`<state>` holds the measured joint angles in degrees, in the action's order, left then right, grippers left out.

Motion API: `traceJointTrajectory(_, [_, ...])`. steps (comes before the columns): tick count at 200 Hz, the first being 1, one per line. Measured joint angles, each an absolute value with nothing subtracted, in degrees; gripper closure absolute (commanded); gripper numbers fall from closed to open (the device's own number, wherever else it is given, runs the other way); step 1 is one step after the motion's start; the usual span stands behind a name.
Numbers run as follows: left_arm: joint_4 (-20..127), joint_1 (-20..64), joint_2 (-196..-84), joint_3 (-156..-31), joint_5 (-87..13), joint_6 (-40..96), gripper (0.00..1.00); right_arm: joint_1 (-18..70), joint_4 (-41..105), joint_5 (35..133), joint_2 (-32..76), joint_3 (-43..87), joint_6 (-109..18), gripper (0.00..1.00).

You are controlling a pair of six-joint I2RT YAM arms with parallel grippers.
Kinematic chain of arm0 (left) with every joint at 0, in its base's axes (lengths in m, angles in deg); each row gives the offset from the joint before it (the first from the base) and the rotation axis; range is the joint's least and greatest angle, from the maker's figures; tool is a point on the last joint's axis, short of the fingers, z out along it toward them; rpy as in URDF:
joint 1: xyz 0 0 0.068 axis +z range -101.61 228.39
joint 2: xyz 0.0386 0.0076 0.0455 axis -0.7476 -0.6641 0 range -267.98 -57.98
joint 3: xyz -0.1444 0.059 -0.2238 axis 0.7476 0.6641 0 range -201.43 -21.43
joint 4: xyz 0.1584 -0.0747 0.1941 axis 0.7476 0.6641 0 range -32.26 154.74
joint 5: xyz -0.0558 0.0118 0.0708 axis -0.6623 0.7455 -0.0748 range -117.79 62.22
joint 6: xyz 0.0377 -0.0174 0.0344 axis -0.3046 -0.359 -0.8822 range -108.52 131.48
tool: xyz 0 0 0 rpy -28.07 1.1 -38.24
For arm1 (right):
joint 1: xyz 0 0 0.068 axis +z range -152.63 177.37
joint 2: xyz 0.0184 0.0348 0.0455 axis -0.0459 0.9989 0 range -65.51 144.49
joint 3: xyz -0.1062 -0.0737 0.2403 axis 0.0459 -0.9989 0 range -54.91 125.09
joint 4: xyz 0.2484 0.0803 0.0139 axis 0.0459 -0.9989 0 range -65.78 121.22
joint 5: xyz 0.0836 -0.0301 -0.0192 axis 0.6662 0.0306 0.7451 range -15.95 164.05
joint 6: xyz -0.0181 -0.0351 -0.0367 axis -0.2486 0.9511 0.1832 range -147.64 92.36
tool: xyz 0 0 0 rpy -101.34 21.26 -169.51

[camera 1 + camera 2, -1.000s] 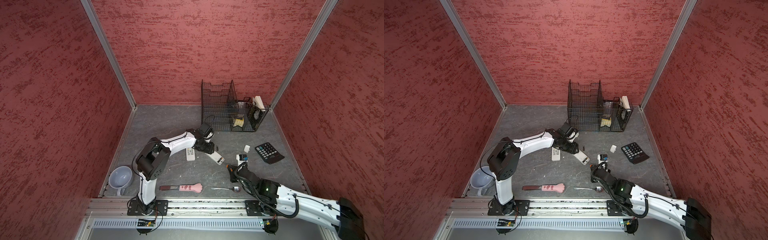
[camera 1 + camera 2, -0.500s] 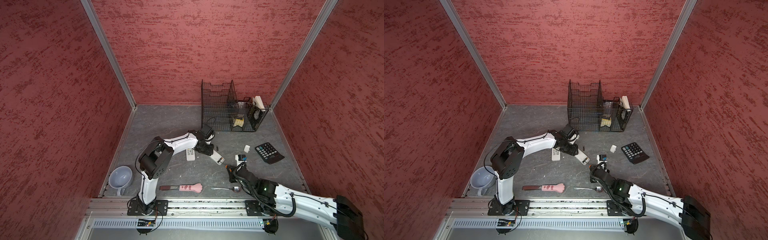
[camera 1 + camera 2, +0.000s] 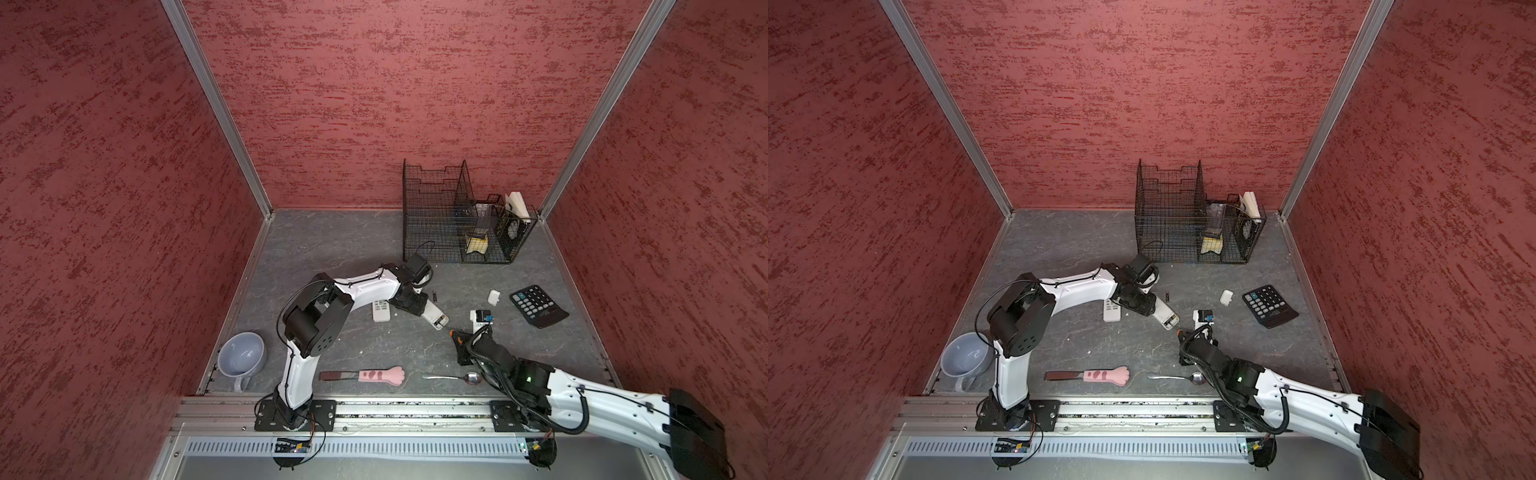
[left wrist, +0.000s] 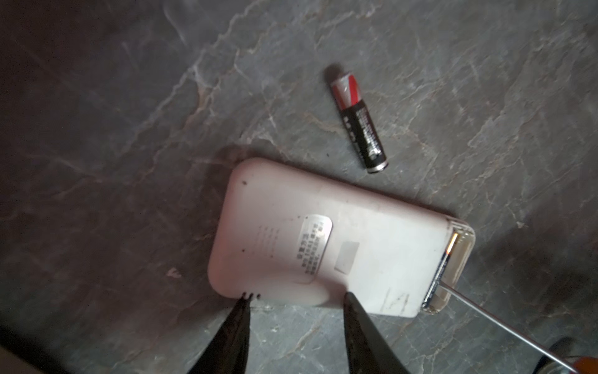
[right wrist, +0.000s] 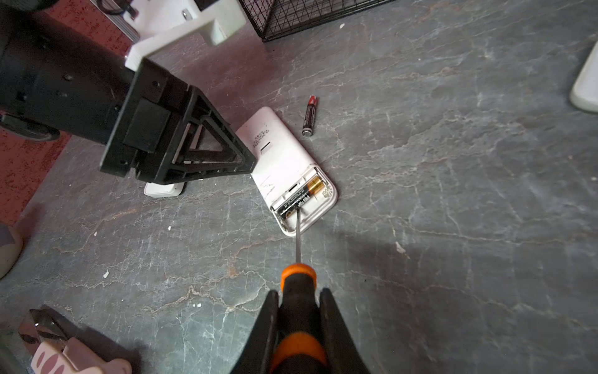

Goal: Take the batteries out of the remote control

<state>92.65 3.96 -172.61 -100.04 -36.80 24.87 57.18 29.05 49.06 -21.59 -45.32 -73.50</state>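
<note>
A white remote control [image 5: 284, 162] lies face down with its battery bay open. One black and gold battery [image 5: 301, 199] sits in the bay. A loose black and red battery [image 4: 359, 123] lies on the floor beside the remote [image 3: 432, 313]. My left gripper [image 4: 296, 297] is open, and its fingertips [image 4: 349, 296] rest on the remote's long edge. My right gripper [image 5: 299, 292] is shut on an orange and black screwdriver [image 5: 297, 278]. The screwdriver's tip touches the battery in the bay.
A second white remote [image 3: 381, 311] lies under the left arm. To the right are a small white cover [image 3: 493, 297] and a calculator. A wire rack [image 3: 432, 216] stands at the back. Near the front lie a mug [image 3: 242, 359], a pink spatula [image 3: 380, 375] and a spoon [image 3: 453, 377].
The left jaws have narrowed a little over the remote. The right arm has edged toward the remote with the screwdriver.
</note>
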Motion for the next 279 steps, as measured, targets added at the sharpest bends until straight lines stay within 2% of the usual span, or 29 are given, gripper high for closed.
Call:
traceJointTrajectory(133, [92.65, 3.68, -172.56, -100.04, -36.36, 25.13, 0.54, 57.23, 33.94, 48.86, -21.22, -47.46, -74.16, 1.00])
traceJointTrajectory(227, [91.74, 3.68, -172.28, -99.29, -36.45, 25.15, 0.55, 57.23, 27.41, 46.81, -32.10, -47.31, -74.86, 1.00])
traceJointTrajectory(265, [91.52, 3.68, -172.17, -99.10, -36.43, 25.17, 0.54, 57.23, 23.54, 45.78, -31.40, -46.68, -75.45, 1.00])
traceJointTrajectory(279, [91.54, 3.68, -172.08, -99.10, -36.34, 25.22, 0.50, 57.23, 22.01, 45.93, -29.85, -45.63, -75.45, 1.00])
